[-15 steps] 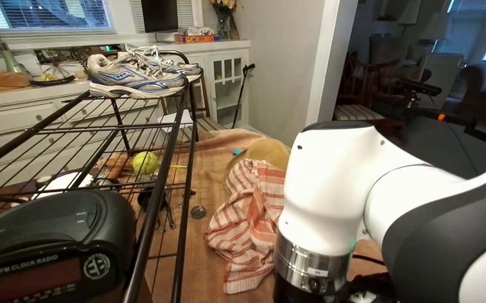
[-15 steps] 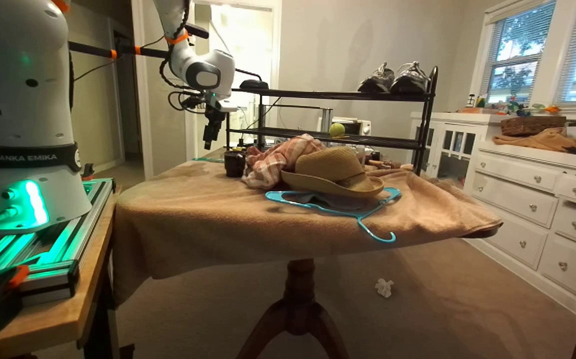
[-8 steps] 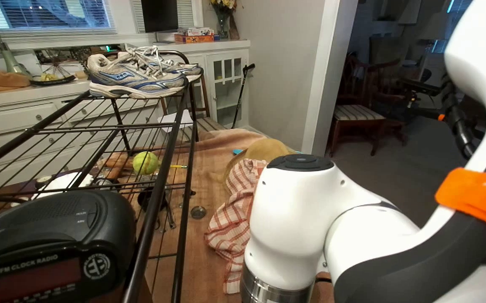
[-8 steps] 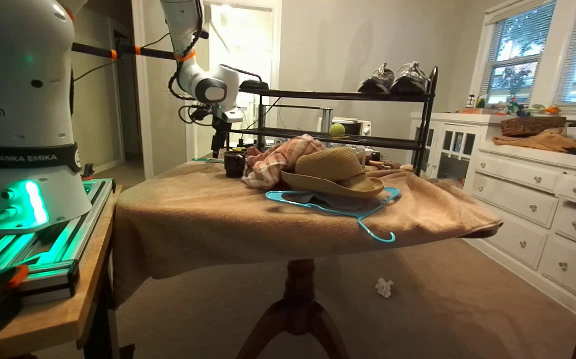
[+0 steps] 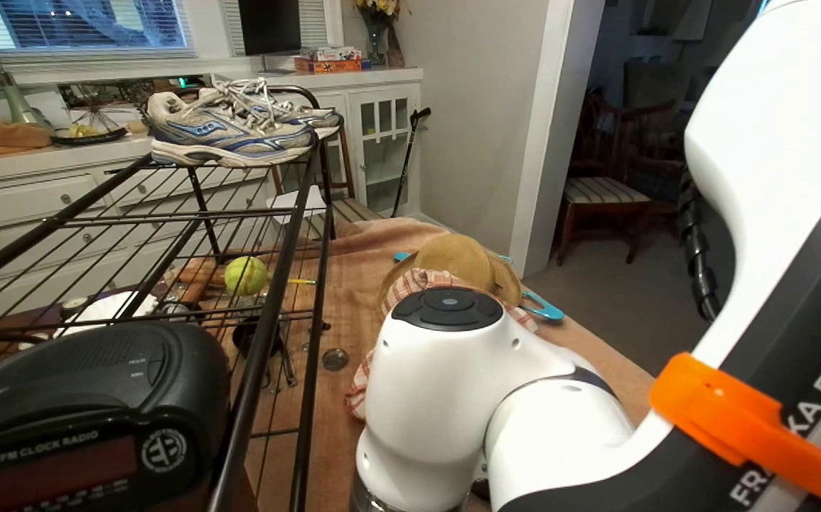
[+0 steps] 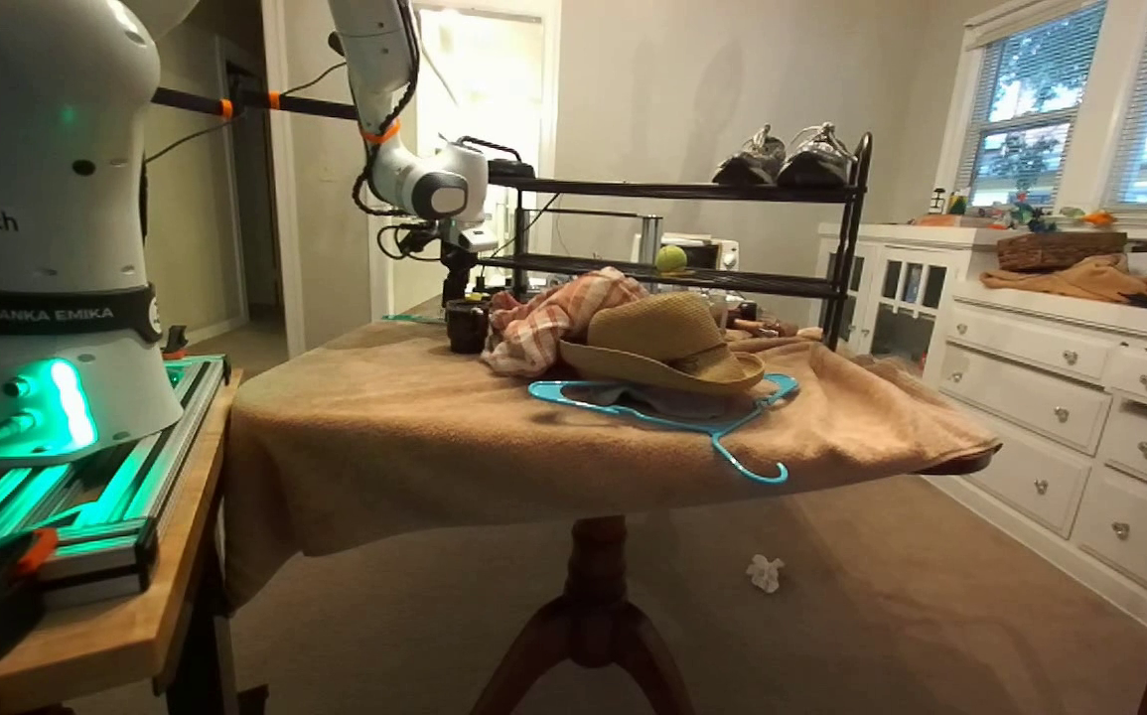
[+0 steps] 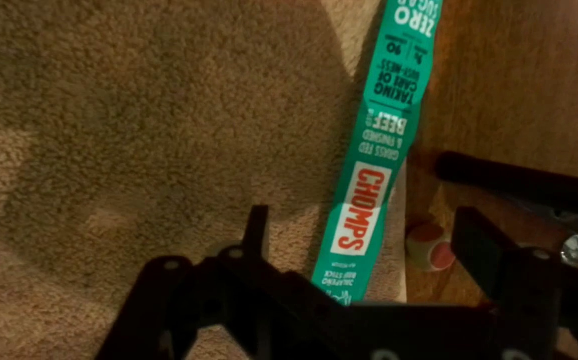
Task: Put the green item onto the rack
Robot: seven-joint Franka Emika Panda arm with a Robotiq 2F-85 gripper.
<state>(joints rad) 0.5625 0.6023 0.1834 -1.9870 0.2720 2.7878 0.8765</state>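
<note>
The green item (image 7: 354, 210) is a flat green strip with white lettering and a red-on-white label. In the wrist view it lies along the edge of tan cloth beside bare wood. In an exterior view its thin edge (image 6: 408, 318) shows at the table's far side. My gripper (image 7: 361, 212) is open, its fingertips on either side of the strip and apart from it; its body hides the strip's near end. The gripper also shows in an exterior view (image 6: 455, 290), low behind a dark cup. The black wire rack (image 6: 633, 187) stands across the table, also in an exterior view (image 5: 248, 391).
A dark cup (image 6: 468, 326), striped cloth (image 6: 573, 308), straw hat (image 6: 667, 333) and blue hanger (image 6: 722, 437) are on the table. The rack holds a clock radio (image 5: 97, 398), shoes (image 5: 232, 135) and a tennis ball (image 5: 245, 276). A small round object (image 7: 426, 247) lies near the right finger.
The arm has moved lower and, in an exterior view, rightward, bringing the gripper down behind the dark cup. The other things have not moved.
</note>
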